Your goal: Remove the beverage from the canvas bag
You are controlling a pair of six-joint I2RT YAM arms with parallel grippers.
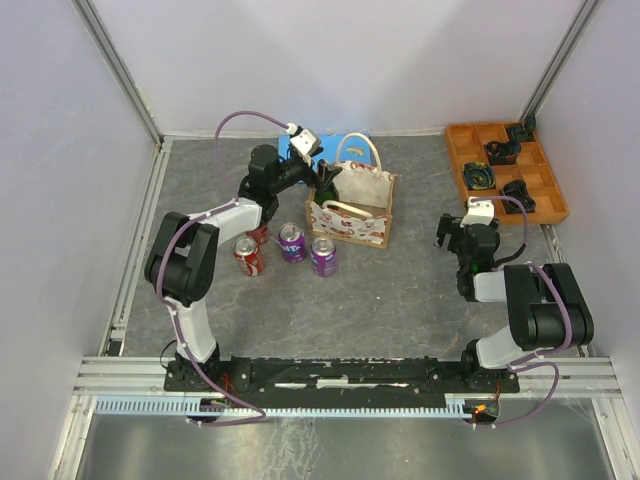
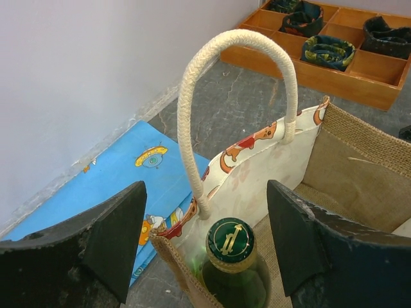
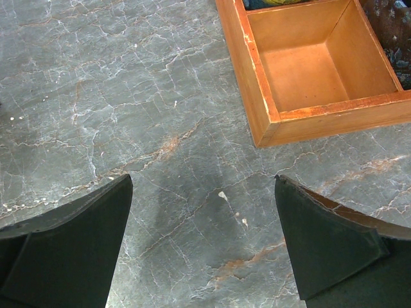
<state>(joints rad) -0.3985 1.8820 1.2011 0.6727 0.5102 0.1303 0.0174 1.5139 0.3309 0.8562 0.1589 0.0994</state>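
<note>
The canvas bag [image 1: 352,206] stands upright at the table's middle back, with cream loop handles and a red printed pattern. A green glass bottle [image 2: 232,269] with a green and gold cap stands in the bag's left end; it also shows in the top view [image 1: 323,186]. My left gripper [image 2: 205,247] is open, its jaws on either side of the bottle's cap and not touching it. In the top view the left gripper [image 1: 318,178] hovers over the bag's left end. My right gripper [image 3: 202,247] is open and empty above the bare table, at the right in the top view [image 1: 452,232].
Four cans stand in front of the bag: two red ones [image 1: 247,256] and two purple ones [image 1: 291,242], [image 1: 323,256]. An orange compartment tray [image 1: 505,170] with dark items sits at the back right; its corner shows in the right wrist view [image 3: 308,77]. A flat blue rectangle [image 2: 122,173] lies behind the bag.
</note>
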